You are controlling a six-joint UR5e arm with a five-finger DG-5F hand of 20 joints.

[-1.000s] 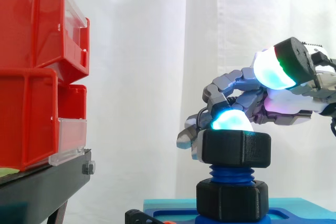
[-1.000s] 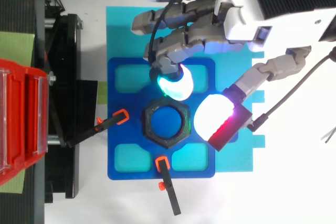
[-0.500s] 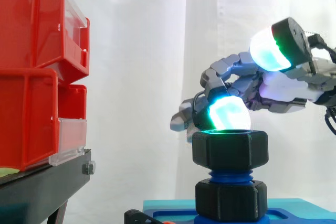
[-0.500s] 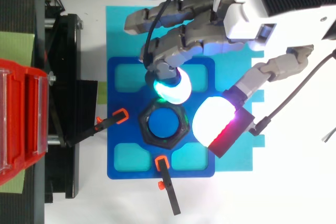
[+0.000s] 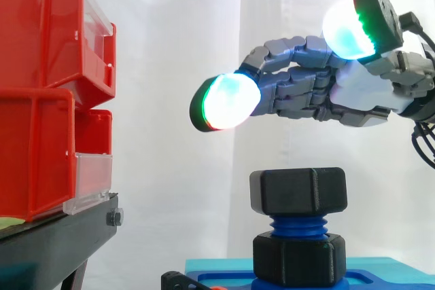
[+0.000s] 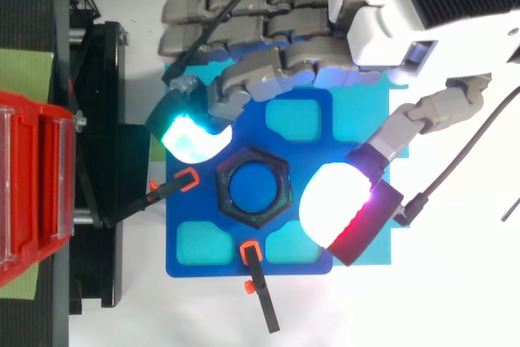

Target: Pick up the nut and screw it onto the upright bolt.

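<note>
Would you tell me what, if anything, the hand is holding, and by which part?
Nothing: the hand hovers open above the nut, which sits on the blue bolt.

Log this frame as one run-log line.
robot hand: open, above nut, not touching | nut: on bolt top, threads showing below | second nut: at bolt base

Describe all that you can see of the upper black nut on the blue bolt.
The upper nut is black, hexagonal and matte, like plastic. It sits level on top of the upright blue bolt, whose threads show beneath it; from above, the bolt's blue end fills its hole. A second black nut sits lower, apart. The open hand hovers above, touching nothing.
</note>
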